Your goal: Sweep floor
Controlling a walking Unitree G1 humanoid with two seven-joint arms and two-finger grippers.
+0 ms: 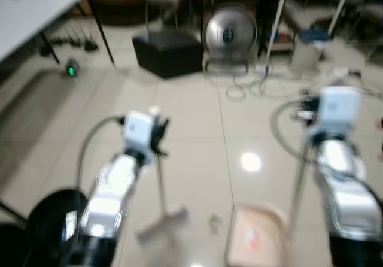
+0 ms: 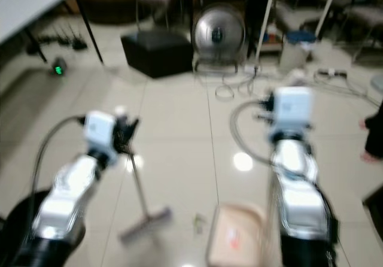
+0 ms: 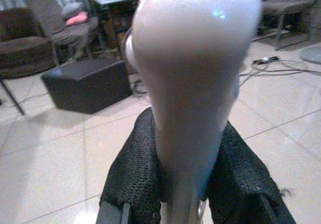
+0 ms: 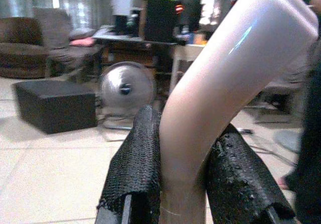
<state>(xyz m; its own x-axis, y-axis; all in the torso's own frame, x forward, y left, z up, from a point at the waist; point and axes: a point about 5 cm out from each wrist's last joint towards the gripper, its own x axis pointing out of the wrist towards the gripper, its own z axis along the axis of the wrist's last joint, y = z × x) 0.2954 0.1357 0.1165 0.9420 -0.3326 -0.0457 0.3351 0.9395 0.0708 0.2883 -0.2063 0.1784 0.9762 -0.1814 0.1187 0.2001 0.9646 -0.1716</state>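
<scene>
1. Gripping the pale rounded top of the broom (image 1: 160, 183), the left tool (image 3: 188, 184) has both black fingers (image 3: 135, 179) pressed against the handle.
2. From that tool the broom's thin pole slants down to its head, which rests on the tiled floor (image 1: 191, 123).
3. Clamped on the bent, pale handle of the dustpan (image 1: 257, 234), the right tool (image 4: 185, 184) squeezes it from both sides.
4. The dustpan's tray sits on the floor just beside the broom head, with a small scrap of litter (image 1: 213, 222) between them.

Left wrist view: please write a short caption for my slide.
Left gripper clamps the broom handle, black box behind.
</scene>
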